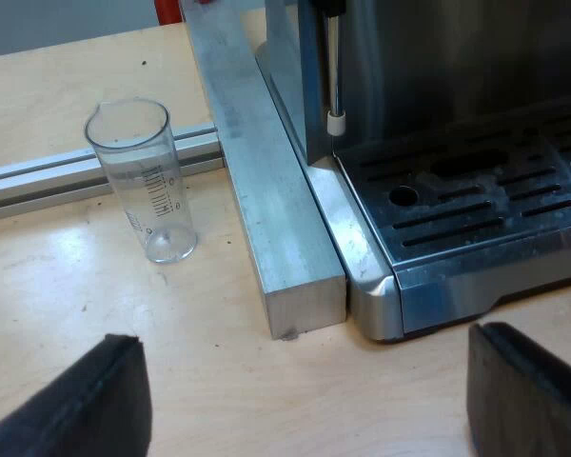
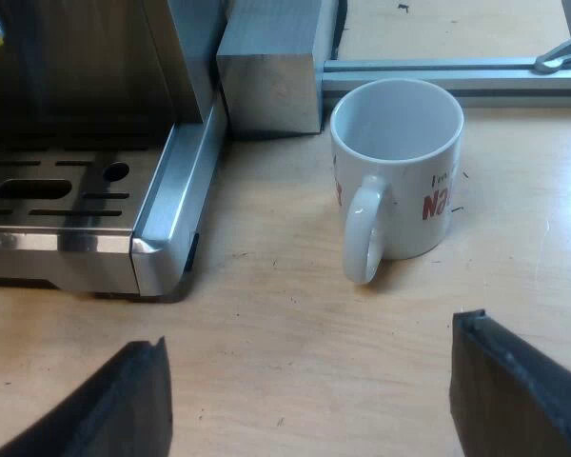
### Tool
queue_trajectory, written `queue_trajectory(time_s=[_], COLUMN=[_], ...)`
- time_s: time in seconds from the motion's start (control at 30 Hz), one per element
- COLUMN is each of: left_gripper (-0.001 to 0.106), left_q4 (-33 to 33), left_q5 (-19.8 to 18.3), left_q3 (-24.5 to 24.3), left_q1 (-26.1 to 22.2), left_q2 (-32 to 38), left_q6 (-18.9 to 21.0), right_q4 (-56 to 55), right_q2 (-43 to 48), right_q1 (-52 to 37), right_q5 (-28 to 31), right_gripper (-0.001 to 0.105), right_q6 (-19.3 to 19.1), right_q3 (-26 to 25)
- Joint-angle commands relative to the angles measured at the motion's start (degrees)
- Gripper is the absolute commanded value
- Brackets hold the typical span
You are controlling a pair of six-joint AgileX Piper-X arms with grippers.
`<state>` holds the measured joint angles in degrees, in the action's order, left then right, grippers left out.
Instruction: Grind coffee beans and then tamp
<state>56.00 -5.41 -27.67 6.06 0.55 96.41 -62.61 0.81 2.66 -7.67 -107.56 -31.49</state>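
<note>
Left gripper [image 1: 305, 335] gaping wide, empty, hovering over table [image 1: 219, 390] at espresso machine [image 1: 457, 205] drip-tray corner. Right gripper [image 2: 312, 331] gaping wide, empty, near machine tray corner. Aluminium bar [image 1: 266, 190] lying along machine side. White mug [image 2: 400, 176] standing upright, handle facing right gripper. Measuring glass [image 1: 147, 186] standing beside bar.

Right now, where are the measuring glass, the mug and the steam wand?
measuring glass [image 1: 147, 186], left wrist view, clear wall at the printed scale.
mug [image 2: 406, 205], right wrist view, white outer wall beside the handle.
steam wand [image 1: 336, 122], left wrist view, its white tip.
</note>
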Motion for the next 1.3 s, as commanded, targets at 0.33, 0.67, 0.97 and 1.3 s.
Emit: queue_trajectory(time_s=[0.33,0.67,0.97,1.3], left_gripper=[0.070,0.070,0.070,0.070], left_q4=[-0.8,-0.7,-1.2,-4.6], left_q5=[0.5,0.0,-3.6,-10.8], left_q3=[-0.1,-1.7,-4.6,-4.6], left_q1=[-0.1,2.2,7.4,13.2], left_q2=[8.1,4.9,-0.7,-4.1], left_q6=[0.5,0.5,0.5,0.5], right_q4=[0.8,-1.8,-1.4,-1.4], right_q2=[2.1,-0.6,-6.7,-10.3], right_q1=[-0.2,0.4,2.8,12.3], right_q5=[0.0,0.2,-0.9,-4.5], right_gripper=[0.063,0.063,0.063,0.063], right_q6=[-0.2,-0.2,-0.5,-5.3], right_q3=[-0.2,-2.5,-4.9,-4.9])
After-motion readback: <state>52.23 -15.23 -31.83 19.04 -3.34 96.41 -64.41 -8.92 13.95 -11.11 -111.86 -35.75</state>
